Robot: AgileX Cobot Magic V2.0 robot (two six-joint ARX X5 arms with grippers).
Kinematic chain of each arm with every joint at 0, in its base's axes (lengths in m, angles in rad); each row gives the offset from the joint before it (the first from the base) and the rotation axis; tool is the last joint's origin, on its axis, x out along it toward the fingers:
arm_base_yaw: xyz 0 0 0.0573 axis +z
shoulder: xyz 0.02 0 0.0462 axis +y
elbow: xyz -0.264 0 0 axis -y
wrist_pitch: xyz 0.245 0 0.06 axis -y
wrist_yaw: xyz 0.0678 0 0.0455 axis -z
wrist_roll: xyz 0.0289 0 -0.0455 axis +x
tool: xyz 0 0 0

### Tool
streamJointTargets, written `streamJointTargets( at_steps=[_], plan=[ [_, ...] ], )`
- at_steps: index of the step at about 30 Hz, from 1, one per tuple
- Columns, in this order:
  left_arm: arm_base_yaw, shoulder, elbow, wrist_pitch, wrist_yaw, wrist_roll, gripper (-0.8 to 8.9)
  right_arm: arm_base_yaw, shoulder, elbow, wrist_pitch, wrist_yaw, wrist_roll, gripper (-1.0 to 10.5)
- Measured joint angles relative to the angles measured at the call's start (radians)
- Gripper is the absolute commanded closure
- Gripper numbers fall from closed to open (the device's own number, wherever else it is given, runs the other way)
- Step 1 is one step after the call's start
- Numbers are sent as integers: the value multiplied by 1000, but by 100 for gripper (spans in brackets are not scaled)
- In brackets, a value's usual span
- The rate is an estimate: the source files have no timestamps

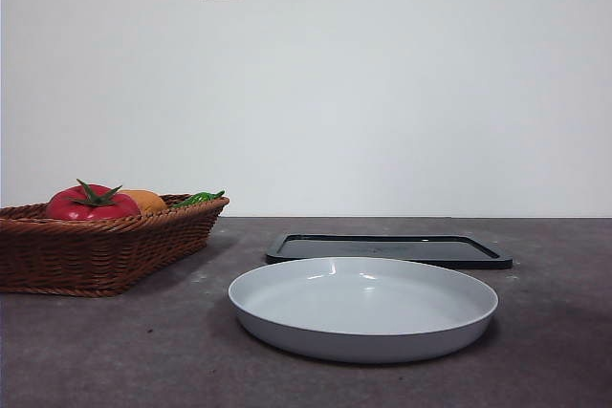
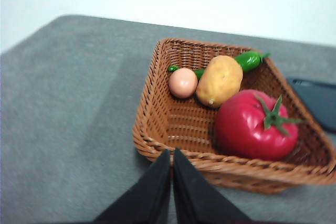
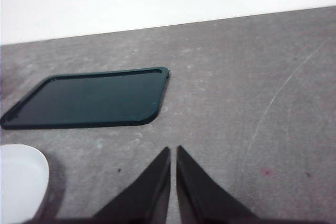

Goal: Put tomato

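The tomato [image 1: 91, 204] [image 2: 255, 125], glossy red with a green spiky stem, lies in a brown wicker basket [image 1: 105, 246] [image 2: 157, 103] at the table's left. My left gripper [image 2: 171, 156] hangs shut above the table just outside the basket's rim, holding nothing. Over bare table near the dark tray, my right gripper [image 3: 173, 153] is also shut and holds nothing. Neither arm shows in the front view.
A grey round plate [image 1: 363, 327] [image 3: 21, 182] sits at the table's front centre, with a flat black tray [image 1: 387, 249] [image 3: 89, 98] behind it. The basket also holds a potato [image 2: 219, 80], a pale egg [image 2: 182, 83] and a green pepper [image 2: 247, 60].
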Motion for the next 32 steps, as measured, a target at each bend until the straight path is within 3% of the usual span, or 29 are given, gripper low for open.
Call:
streamJointTargets(
  at_steps=[4, 15, 24, 32],
  plan=[
    [0, 0, 0, 0, 0, -119, 805, 0, 0, 0, 0, -9, 49, 938],
    [0, 10, 116, -91, 0, -277, 803, 0, 17, 146, -69, -13, 117, 939],
    [0, 140, 336, -225, 42, -272, 803, 0, 179, 364, -183, -61, 110, 938],
    [0, 366, 582, -368, 171, -145, 804, 0, 401, 631, -371, -134, 8, 938]
  ],
)
